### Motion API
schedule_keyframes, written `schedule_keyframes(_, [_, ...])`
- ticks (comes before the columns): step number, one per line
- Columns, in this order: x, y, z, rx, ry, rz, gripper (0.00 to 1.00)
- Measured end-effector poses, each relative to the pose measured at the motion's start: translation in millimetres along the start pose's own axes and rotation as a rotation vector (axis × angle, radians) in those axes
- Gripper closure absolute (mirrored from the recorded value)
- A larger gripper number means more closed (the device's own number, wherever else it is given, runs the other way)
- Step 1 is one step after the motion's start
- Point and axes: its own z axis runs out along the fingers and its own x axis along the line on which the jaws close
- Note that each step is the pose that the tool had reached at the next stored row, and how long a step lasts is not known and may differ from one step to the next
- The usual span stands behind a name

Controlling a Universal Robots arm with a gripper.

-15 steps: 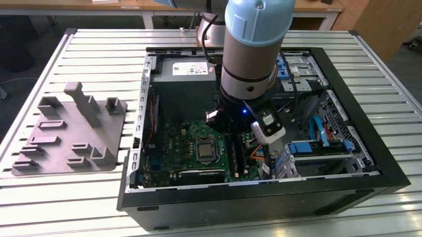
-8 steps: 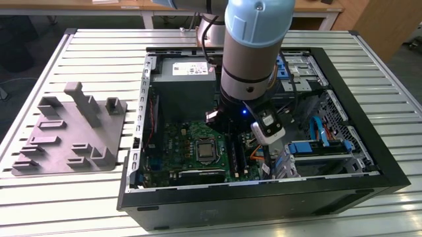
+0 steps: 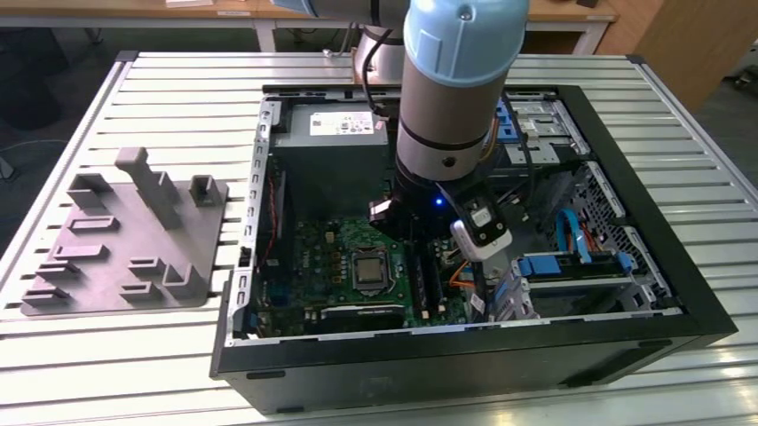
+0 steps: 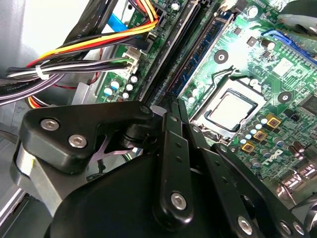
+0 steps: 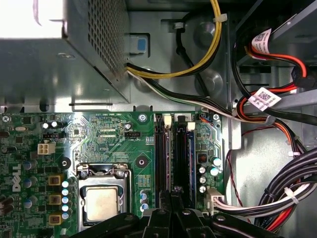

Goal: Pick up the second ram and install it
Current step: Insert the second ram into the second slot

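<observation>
My gripper [image 3: 410, 247] reaches down into the open computer case [image 3: 474, 344], over the memory slots of the green motherboard [image 3: 319, 259]. In both wrist views its fingers [image 4: 167, 144] stand close together, shut on the second ram [image 4: 174, 53], a long thin dark stick seen edge-on. The stick runs along a black slot [image 5: 174, 153] away from the gripper [image 5: 173, 195]. Right beside it another stick with a dark blue board and black chips [image 4: 200, 52] sits in the neighbouring slot [image 5: 187, 153]. Whether the held stick is fully down in its slot I cannot tell.
The processor socket [image 5: 101, 203] lies close beside the slots. Bundled cables [image 4: 74, 49] hang on the other side. The power supply box [image 5: 59, 49] stands at the slots' far end. A grey holder fixture [image 3: 130, 240] rests on the slatted table at the exterior view's left.
</observation>
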Motion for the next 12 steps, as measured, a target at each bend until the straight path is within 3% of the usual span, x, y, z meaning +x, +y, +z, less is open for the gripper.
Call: schedule_keyframes(12, [0.3,-0.1,0.9,-0.0064,-0.0038,0.000,0.89])
